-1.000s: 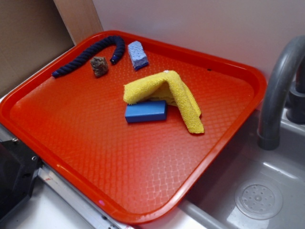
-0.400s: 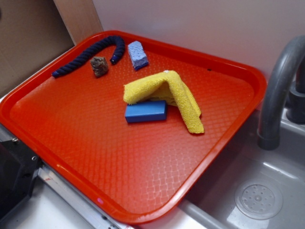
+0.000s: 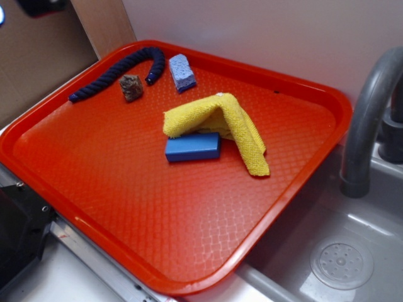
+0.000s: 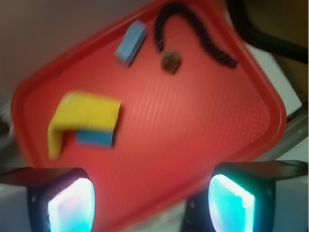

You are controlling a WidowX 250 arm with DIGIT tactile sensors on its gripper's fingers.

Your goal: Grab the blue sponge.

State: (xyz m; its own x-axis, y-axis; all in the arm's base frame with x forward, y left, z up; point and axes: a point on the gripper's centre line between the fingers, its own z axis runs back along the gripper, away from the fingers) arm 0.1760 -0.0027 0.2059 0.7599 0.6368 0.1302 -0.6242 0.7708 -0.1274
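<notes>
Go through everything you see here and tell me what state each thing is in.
Blue sponge: lying free at the tray's far edge.
Yellow cloth: folded, draped over the block.
Blue block: flat, partly covered.
Rope: curved, loose.
Brown lump: resting beside the rope.
Gripper: open, empty.
Tray: level.

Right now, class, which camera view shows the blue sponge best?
The exterior view: the blue sponge is sharp there, its speckled surface visible near the tray's far edge. The wrist view shows it only as a blurred pale-blue shape.
</notes>
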